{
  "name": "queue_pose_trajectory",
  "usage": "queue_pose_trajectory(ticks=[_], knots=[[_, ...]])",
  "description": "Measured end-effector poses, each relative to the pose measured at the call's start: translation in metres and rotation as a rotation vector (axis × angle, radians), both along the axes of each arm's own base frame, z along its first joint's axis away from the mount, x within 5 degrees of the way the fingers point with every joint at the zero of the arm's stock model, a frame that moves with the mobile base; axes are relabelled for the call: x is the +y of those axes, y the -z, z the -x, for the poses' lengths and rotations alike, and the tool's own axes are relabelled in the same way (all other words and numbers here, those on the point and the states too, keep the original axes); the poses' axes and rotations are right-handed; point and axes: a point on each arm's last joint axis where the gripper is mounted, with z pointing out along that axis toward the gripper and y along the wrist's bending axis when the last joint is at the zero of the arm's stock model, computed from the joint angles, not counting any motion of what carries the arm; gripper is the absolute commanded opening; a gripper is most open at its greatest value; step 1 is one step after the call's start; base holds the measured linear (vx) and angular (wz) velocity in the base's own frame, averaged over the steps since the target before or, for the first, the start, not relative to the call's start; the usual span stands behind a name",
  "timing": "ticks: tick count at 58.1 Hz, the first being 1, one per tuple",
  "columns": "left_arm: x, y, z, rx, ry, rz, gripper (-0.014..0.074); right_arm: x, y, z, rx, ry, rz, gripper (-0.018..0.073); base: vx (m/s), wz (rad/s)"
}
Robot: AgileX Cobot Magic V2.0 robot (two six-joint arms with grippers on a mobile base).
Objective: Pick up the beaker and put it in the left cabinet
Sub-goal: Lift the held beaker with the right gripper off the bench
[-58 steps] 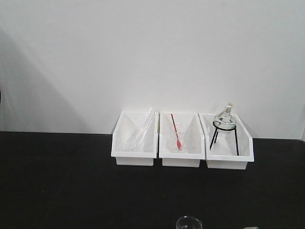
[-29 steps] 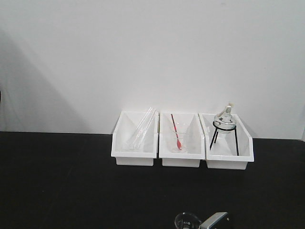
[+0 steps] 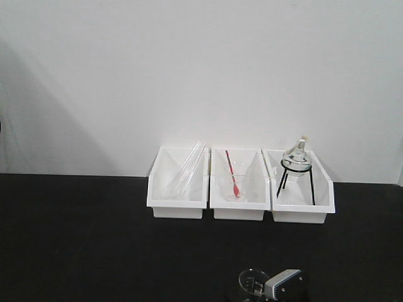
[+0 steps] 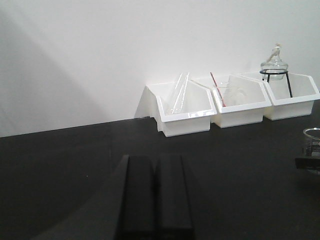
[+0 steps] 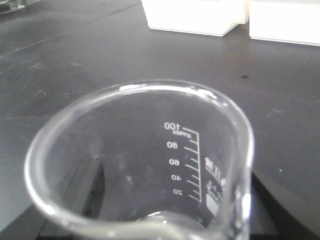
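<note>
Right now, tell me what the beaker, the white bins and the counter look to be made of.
The beaker: clear glass, by its see-through wall, bright rim glints and white printed marks. The white bins: likely glossy moulded plastic, smooth and faintly shiny. The counter: black, matt, hard-looking top with faint scuffs; material unclear.

My left gripper sits at the bottom centre of its wrist view, its two black pads pressed flat together and level, holding nothing. My right gripper is closed in on the beaker, with dark fingers on either side of its base. From the front, only my grey right wrist housing shows, at the bottom edge.
</note>
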Motion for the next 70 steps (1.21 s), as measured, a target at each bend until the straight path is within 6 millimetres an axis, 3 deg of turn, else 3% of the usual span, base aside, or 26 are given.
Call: queue_pose_trajectory(ticks=[3, 14, 25, 38, 50, 57, 70], knots=[[0.000, 0.000, 0.000, 0.000, 0.000, 0.000, 0.0001, 0.000, -0.002, 0.000, 0.003, -0.006, 0.001, -0.0017, 0.00, 0.00], [0.000, 0.000, 0.000, 0.000, 0.000, 0.000, 0.0001, 0.004, -0.033, -0.002, -0.053, -0.030, -0.035, -0.0006, 0.00, 0.00], [0.000, 0.000, 0.000, 0.000, 0.000, 0.000, 0.0001, 0.003, -0.095, -0.003, -0.142, -0.016, -0.105, -0.0006, 0.00, 0.00], [0.000, 0.000, 0.000, 0.000, 0.000, 0.000, 0.0001, -0.014, -0.161, 0.014, 0.000, 0.140, -0.038, -0.0006, 0.00, 0.00], [0.000, 0.000, 0.000, 0.000, 0.000, 0.000, 0.0001, -0.048, -0.199, 0.051, 0.194, 0.378, 0.160, -0.0003, 0.00, 0.00], [0.000, 0.000, 0.000, 0.000, 0.000, 0.000, 0.0001, -0.063, -0.204, 0.078, 0.280, 0.464, 0.240, -0.0003, 0.00, 0.00], [0.000, 0.000, 0.000, 0.000, 0.000, 0.000, 0.0001, -0.078, -0.200, 0.136, 0.266, 0.485, 0.222, -0.0003, 0.00, 0.00]])
